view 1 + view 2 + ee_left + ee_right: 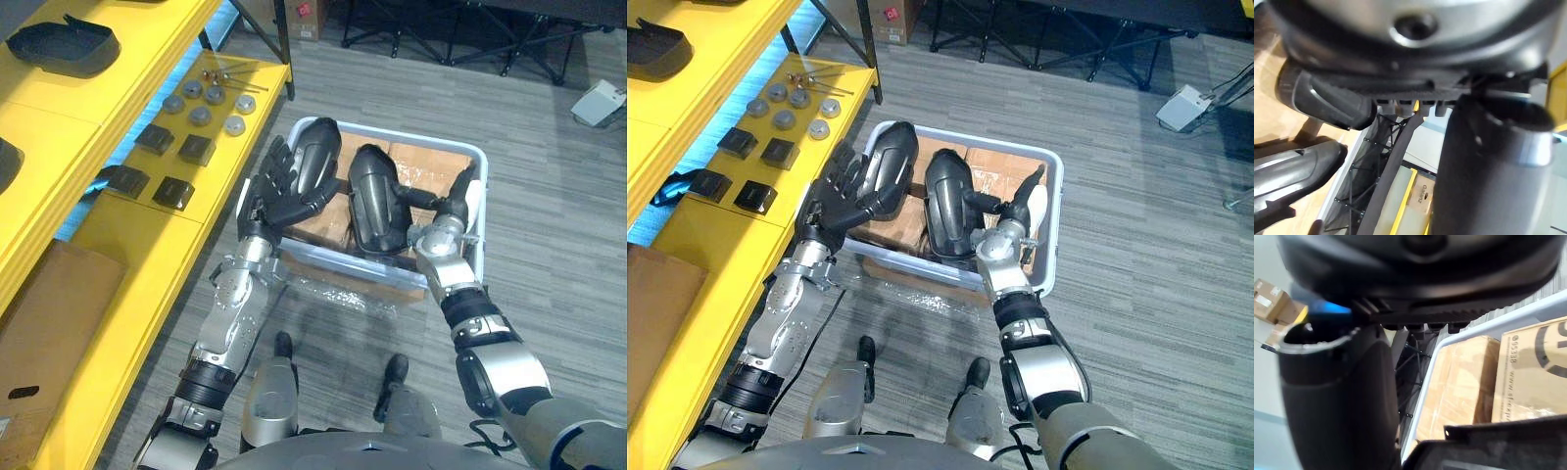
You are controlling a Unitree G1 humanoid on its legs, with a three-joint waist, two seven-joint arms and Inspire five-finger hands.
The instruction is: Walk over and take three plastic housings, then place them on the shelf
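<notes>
Our left hand is open beside the left housing, over the left rim of the bin. Our right hand is open beside the right housing in the bin. The two shells sit just beside each other, with cardboard boxes lying below them. The yellow shelf has its edge running close along our left arm, and open floor spreads to our right.

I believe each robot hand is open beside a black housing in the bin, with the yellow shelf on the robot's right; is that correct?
No: the left eye view shows the yellow shelf on the robot's left. The left robot hand is open beside the left housing and the right robot hand beside the right housing, in the bin.
</notes>
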